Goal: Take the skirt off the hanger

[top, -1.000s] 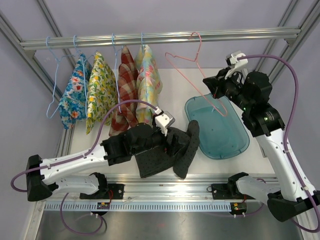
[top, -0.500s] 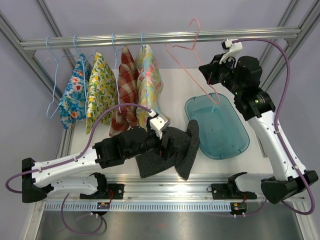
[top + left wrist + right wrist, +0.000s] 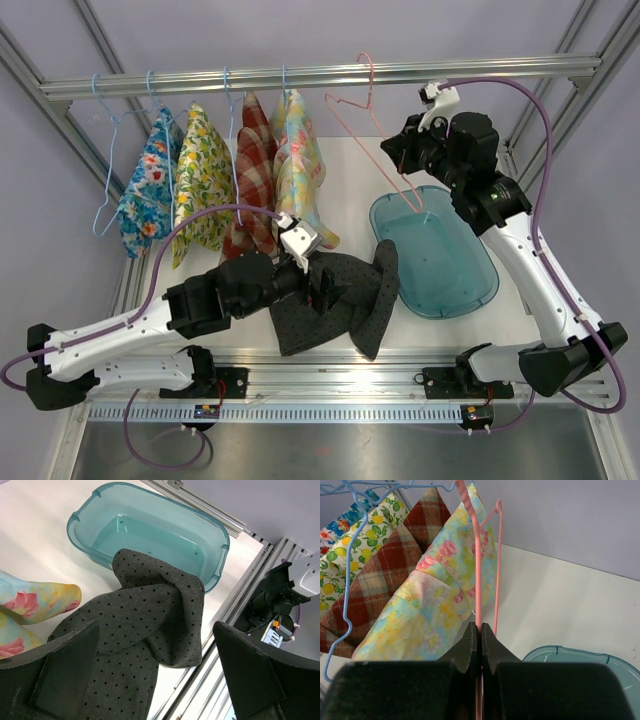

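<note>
The grey black-dotted skirt lies crumpled on the table, off any hanger; it also shows in the left wrist view. My left gripper hovers over it, open and empty, with the fingers wide apart either side of the cloth in the left wrist view. My right gripper is shut on the bare pink wire hanger and holds it up near the rail. The right wrist view shows the jaws pinching the pink hanger's wire.
A teal plastic tub sits on the table right of the skirt, and shows in the left wrist view. Several patterned skirts hang on blue hangers along the rail's left half, close to the pink hanger.
My right arm has carried the pink hanger up and to the left along the rail. My left arm has drawn back to the left, with its gripper still over the skirt.
</note>
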Robot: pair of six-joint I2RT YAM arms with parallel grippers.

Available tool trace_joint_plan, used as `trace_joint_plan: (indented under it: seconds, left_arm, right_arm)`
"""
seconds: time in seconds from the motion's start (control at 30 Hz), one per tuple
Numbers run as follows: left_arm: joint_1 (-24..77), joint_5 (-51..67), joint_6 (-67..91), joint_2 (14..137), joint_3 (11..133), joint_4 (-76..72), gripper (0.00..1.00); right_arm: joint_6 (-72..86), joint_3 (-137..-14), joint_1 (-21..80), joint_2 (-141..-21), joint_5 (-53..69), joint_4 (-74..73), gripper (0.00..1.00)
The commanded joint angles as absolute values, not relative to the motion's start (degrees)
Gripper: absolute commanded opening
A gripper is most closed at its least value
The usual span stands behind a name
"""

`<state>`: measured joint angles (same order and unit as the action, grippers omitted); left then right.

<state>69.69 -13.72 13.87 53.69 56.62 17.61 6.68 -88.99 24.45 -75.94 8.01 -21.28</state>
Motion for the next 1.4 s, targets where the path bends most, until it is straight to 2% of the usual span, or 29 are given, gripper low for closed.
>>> trace_joint_plan:
  seconds: [0.0,0.17,0.23,0.3,0.43,0.47,0.53,0.57,0.63,0.93,1.1,1.17,1.37]
  left_arm:
    - [69.96,-15.29,12.92,52.38,58.89,16.70,0.99]
    - [70.05,-15.91,12.83,51.51,58.89,16.96,0.99]
    - [69.96,-16.00,12.83,51.33,58.80,16.96,0.99]
    - [70.05,-16.00,13.01,51.07,58.89,16.96,0.99]
    - [69.96,-16.17,12.83,50.71,59.24,17.23,0.99]
    - [69.96,-16.17,12.75,50.71,59.33,17.49,0.99]
    - [69.96,-16.43,12.57,50.36,59.59,18.10,0.99]
    - [69.96,-16.61,12.39,50.36,59.76,18.63,0.99]
    - [69.96,-17.40,12.13,49.75,59.77,19.16,0.99]
    - [70.05,-19.68,11.16,46.85,59.24,21.80,0.99]
    - [69.96,-20.13,11.69,44.65,58.19,21.53,0.99]
    - [69.96,-20.13,12.04,44.30,57.75,21.27,0.99]
    - [69.96,-19.78,13.80,44.12,57.48,21.62,0.99]
  right_arm:
    - [5.89,-88.77,25.31,-76.29,6.77,-18.46,0.02]
    - [5.19,-87.19,25.93,-76.46,8.00,-18.02,0.12]
    - [4.92,-86.84,26.02,-76.38,8.78,-18.02,0.21]
    - [4.05,-86.66,26.01,-76.03,9.40,-17.84,0.26]
    - [0.54,-85.61,26.02,-74.01,11.59,-17.84,0.48]
    - [-1.04,-85.52,25.93,-72.70,12.65,-18.28,0.62]
    - [-5.43,-84.38,25.93,-70.94,14.84,-19.50,0.75]
    - [-6.93,-83.85,25.84,-68.93,15.98,-20.03,0.89]
    - [-11.06,-82.01,25.75,-66.98,19.68,-22.57,0.99]
    - [-19.86,-75.15,21.45,-58.73,37.60,-41.72,1.00]
    - [-13.82,-67.70,21.45,-56.78,46.49,-47.28,0.99]
    - [-8.65,-64.79,21.36,-56.17,47.02,-46.41,1.00]
    - [10.25,-56.43,21.53,-55.37,27.71,-39.12,0.99]
